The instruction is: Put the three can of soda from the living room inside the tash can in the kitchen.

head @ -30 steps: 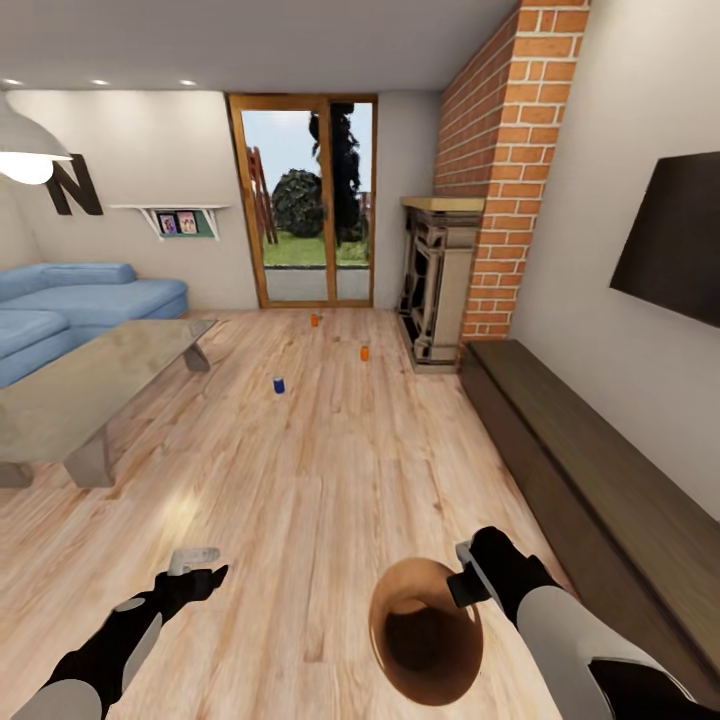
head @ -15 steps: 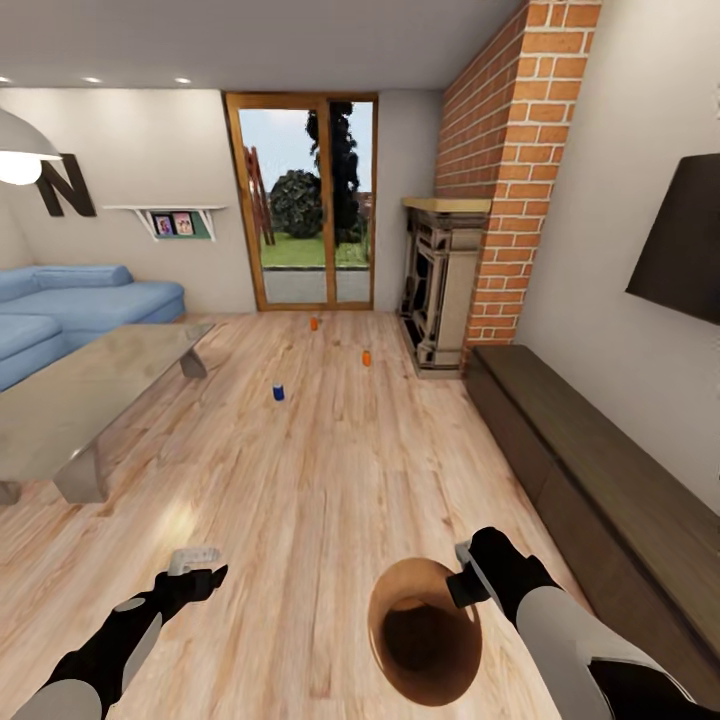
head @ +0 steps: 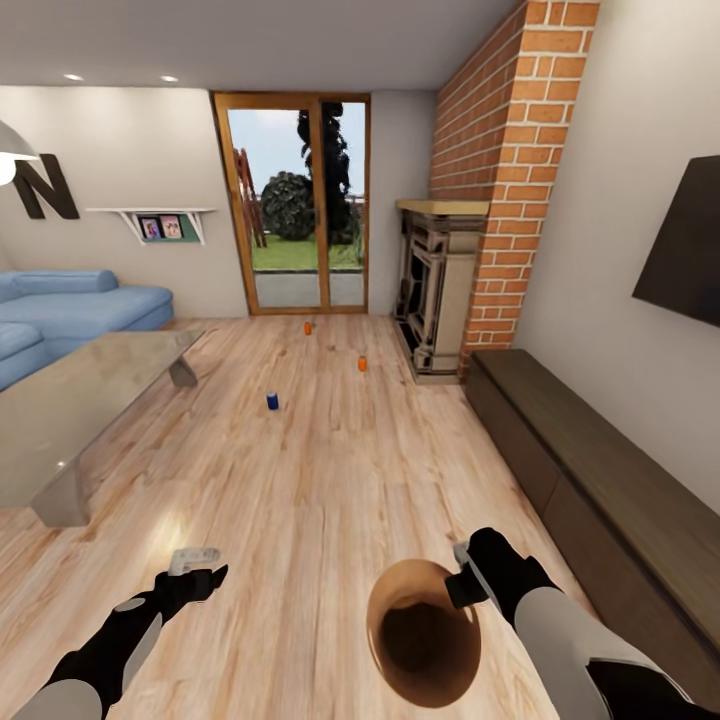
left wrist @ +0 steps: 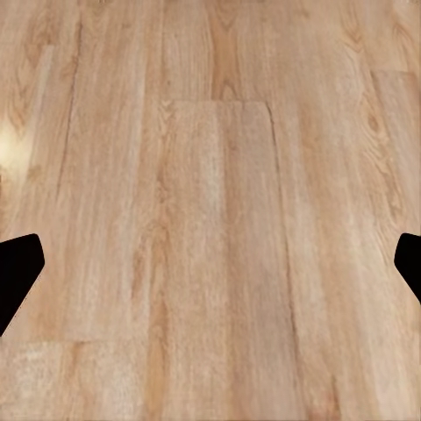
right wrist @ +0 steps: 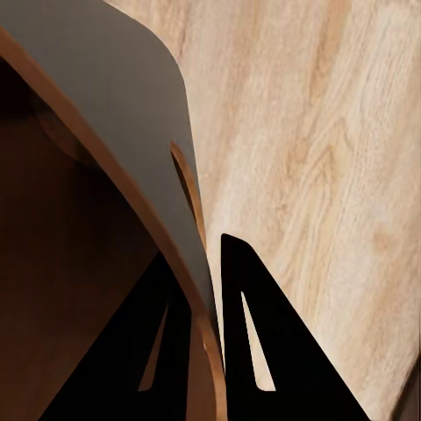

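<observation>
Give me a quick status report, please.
Right claw shut on trash can rim; left claw open, empty. Blue soda can, two orange soda cans ahead on floor. Path open.

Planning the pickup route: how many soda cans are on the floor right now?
3, all upright on the wood floor: the dark blue can nearest, one orange can by the fireplace, another orange can near the glass doors.

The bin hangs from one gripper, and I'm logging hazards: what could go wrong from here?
1. The right gripper pinches only the rim of the bin, one finger inside and one outside, so it might swing or slip as the robot drives.
2. The blue can and two orange cans stand loose on the floor; the base could knock them over.
3. The glass table sits close on the left.
</observation>
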Tool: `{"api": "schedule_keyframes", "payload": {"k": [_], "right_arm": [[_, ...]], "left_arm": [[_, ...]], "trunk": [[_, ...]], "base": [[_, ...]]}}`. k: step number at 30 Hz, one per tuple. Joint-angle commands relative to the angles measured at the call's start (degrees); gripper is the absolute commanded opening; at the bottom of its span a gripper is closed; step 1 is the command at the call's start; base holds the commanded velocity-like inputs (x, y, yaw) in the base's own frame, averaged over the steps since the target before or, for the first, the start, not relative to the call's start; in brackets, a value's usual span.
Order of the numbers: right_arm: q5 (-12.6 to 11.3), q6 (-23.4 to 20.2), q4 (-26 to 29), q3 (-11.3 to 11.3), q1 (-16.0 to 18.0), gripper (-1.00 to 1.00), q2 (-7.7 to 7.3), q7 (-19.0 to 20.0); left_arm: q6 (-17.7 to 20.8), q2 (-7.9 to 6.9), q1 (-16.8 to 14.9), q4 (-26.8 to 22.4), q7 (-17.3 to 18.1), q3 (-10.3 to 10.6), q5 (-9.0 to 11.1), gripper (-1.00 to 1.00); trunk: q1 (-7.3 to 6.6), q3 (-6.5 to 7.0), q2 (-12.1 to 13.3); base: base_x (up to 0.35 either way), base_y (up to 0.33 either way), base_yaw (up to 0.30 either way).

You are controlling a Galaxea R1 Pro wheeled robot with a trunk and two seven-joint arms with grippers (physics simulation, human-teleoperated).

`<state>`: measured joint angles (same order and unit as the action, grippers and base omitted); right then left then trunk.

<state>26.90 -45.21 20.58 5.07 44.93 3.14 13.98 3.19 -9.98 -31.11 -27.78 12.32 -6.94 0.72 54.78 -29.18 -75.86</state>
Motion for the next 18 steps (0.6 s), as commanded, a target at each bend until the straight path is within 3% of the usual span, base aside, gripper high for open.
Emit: {"api": "schedule_keyframes", "payload": {"k": [1, 18], "right_arm": [[-1.32, -0.14, 0.01, 0.25, 0.01, -1.0, 0.09, 0.26], [-1.23, -0.14, 0.07, 0.2, -0.45, -1.0, 0.37, 0.22]], "left_arm": [[-0.01, 0.01, 0.0, 0.0, -0.01, 0.0, 0.0, 1.0], [-0.01, 0.04, 0.0, 0.0, -0.02, 0.0, -0.05, 1.0]], "trunk": [[0.0, 0.01, 0.0], [0.0, 0.83, 0.0]], "base": [[0.226, 0.091, -0.001], [0.221, 0.09, 0.0]]}}
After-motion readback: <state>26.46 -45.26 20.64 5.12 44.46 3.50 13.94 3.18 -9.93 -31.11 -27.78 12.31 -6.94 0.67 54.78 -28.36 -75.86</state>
